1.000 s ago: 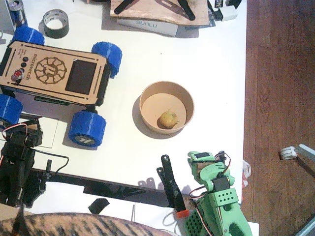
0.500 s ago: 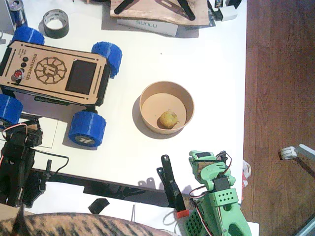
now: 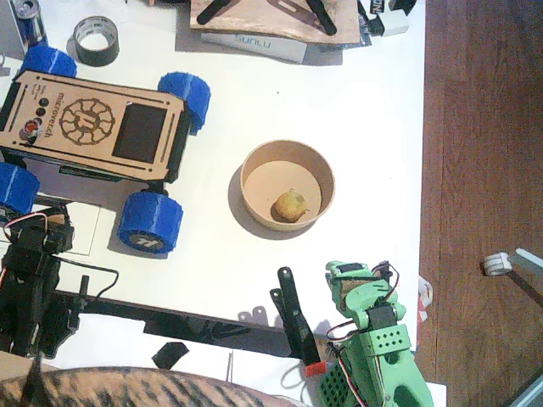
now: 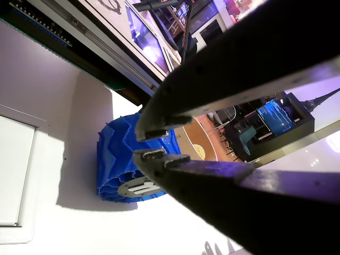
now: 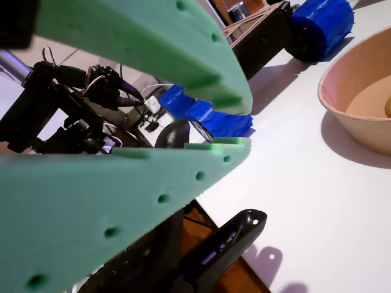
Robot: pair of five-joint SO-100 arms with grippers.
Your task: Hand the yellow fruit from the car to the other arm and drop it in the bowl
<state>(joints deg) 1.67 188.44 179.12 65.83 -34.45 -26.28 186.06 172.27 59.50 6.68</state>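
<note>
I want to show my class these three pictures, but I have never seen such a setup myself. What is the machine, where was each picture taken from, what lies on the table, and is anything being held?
One camera looks down on a white table with two small robot arms at its near edge: the black left arm and the green right arm. The other two pictures come from cameras riding on the wrists, showing the black gripper and the green gripper, both slightly open and empty. On the table stand a wooden car with blue wheels, a tape roll, and a bowl holding the yellow fruit.
</note>
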